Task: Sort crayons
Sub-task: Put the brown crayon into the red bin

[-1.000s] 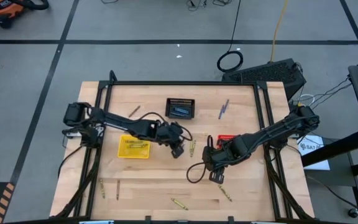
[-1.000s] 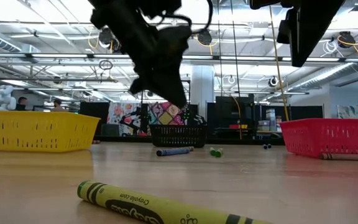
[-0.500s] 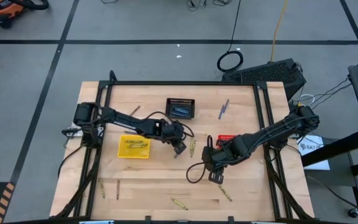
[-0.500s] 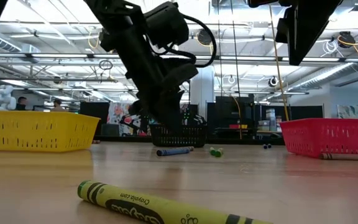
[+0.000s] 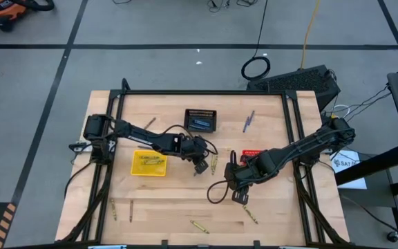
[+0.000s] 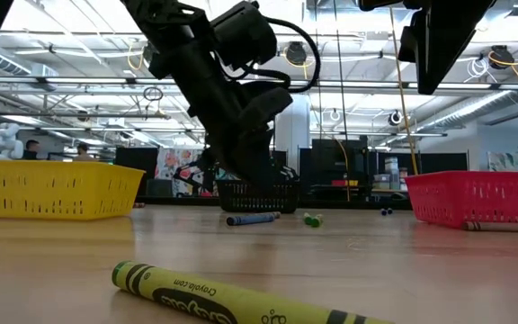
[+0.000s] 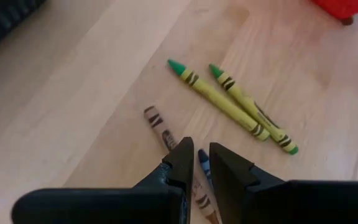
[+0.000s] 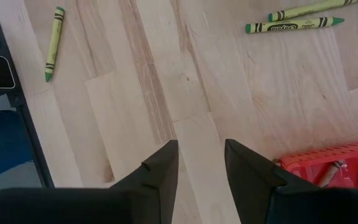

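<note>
Left gripper (image 7: pixel 196 163) narrowly parted over crayons (image 7: pixel 185 162)

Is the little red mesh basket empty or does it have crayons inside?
Not empty. The red mesh basket holds brown-red crayons, visible in the right wrist view.

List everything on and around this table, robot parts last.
table: one, light wood.
yellow basket: one, left of centre.
black basket: one, far side.
red basket: one, by the right arm.
yellow-green crayons: two, mid-table; more near the front edge.
brown crayon: one, beside them.
blue crayon: one, at the left gripper's tips.
blue-grey crayons: right of the black basket.
left gripper: over the mid-table crayons.
right gripper: open, over bare wood.
</note>
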### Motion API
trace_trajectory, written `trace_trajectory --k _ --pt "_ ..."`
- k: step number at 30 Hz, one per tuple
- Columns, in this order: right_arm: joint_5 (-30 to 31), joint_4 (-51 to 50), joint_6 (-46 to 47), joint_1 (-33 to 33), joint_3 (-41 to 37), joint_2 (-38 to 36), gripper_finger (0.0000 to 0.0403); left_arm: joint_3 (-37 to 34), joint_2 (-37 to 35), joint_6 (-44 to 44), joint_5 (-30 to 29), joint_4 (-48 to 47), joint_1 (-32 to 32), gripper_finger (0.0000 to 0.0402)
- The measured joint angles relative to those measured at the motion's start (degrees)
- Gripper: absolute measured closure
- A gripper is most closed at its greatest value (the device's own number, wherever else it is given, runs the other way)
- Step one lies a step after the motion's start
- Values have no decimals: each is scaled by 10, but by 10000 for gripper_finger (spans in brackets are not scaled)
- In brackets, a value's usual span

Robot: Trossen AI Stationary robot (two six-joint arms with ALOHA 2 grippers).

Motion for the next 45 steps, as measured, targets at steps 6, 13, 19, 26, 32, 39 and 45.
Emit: trace_trajectory --k 6,13,19,26,32,39,45 --pt "0 0 1 0 0 0 284 0 0 18 9 13 0 325" --pt "0 0 1 0 0 0 284 0 0 -24 0 10 1 302" --pt "0 0 0 0 0 0 284 0 5 -25 -4 7 1 301" --pt "0 3 1 0 0 0 284 0 41 -26 -30 -6 1 301" --pt "0 4 0 0 0 0 284 2 55 -26 -51 -2 1 301" --pt "0 4 0 0 0 0 284 2 57 -4 -78 -18 1 330" --pt "0 4 1 0 0 0 284 2 56 37 -62 -27 2 392"
